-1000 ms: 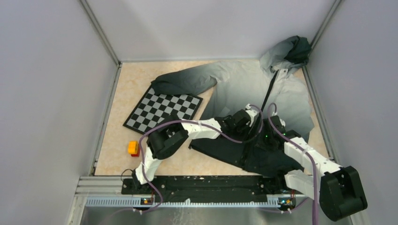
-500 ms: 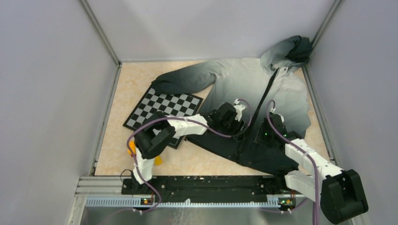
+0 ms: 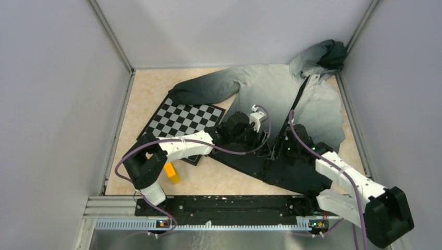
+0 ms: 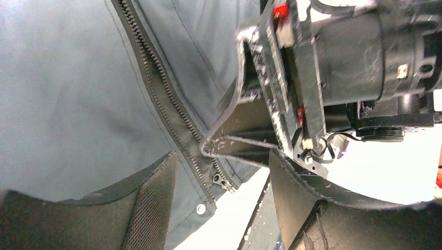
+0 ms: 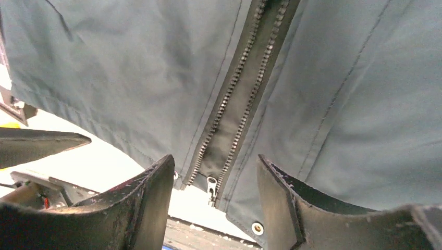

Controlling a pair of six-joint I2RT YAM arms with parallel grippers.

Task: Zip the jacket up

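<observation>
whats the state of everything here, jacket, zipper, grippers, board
jacket: spread out, front up
zipper: unzipped, slider at the hem end
left gripper: open, at the zipper
right gripper: open, facing the slider
checkerboard: lying flat

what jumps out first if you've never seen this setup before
A big jacket, fading from pale grey at the hood to black at the hem, sprawls across the right of the table beside a checkerboard. Both arms meet over its dark hem: the left end effector and right end effector hang open over the unzipped zipper, its slider at the hem.
</observation>
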